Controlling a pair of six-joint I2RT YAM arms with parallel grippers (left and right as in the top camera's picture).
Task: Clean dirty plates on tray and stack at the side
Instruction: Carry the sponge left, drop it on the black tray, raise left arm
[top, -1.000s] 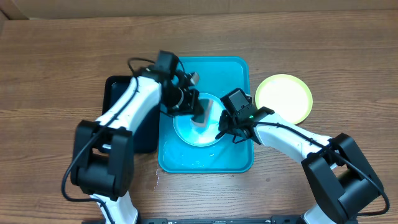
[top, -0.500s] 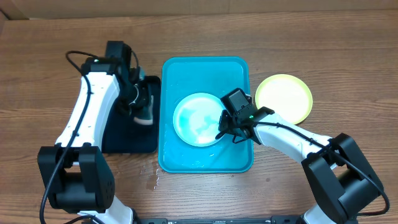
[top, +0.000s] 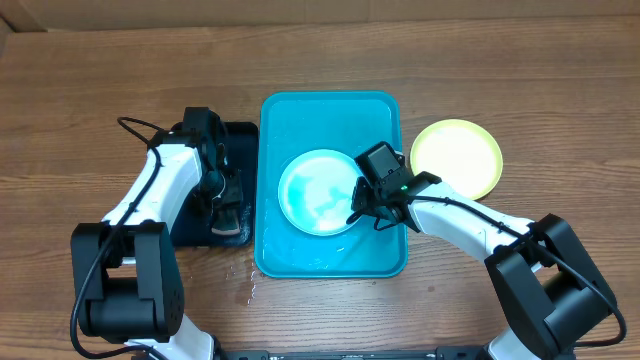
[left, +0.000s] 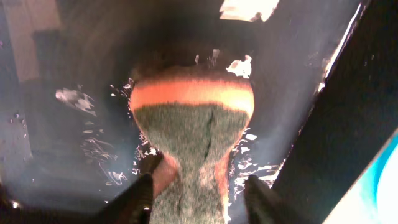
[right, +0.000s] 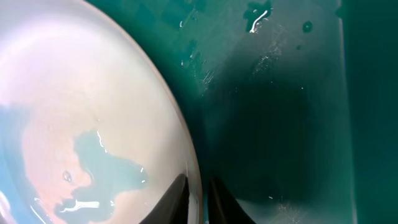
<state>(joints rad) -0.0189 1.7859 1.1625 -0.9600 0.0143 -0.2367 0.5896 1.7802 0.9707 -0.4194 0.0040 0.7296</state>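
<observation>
Plates: you see two in the overhead view, with 12 o'clock taken as the top edge of that view. The light-blue plate (top: 312, 190) lies flat inside the turquoise tray (top: 330, 115), a little toward 6 o'clock of the tray's middle. Its pale centre carries an uneven bluish film, which the right wrist view shows as an irregular patch on the plate's surface (right: 74, 112). The yellow-green plate (top: 457, 157) rests on the table (top: 100, 80) outside the tray, just beside the tray's rim at 3 o'clock.

Your right gripper (top: 357, 212) meets the light-blue plate at its 4 o'clock edge. In the right wrist view the two fingers (right: 177, 196) stand close together with the plate's rim between them, but this claw is not clamped on the plate. The tray floor beside the rim shows droplets.

At 9 o'clock of the turquoise tray, touching or nearly touching its side, sits the black tray (top: 185, 225). Your left gripper (top: 226, 205) hangs over the part of the black tray nearest the turquoise one. In the left wrist view its jaws stand apart on either side of a sponge (left: 193, 124), orange with a green scouring face, which lies on the wet black floor (left: 81, 93). The right-hand finger is clear of the sponge; whether the left-hand finger touches it you cannot tell.
</observation>
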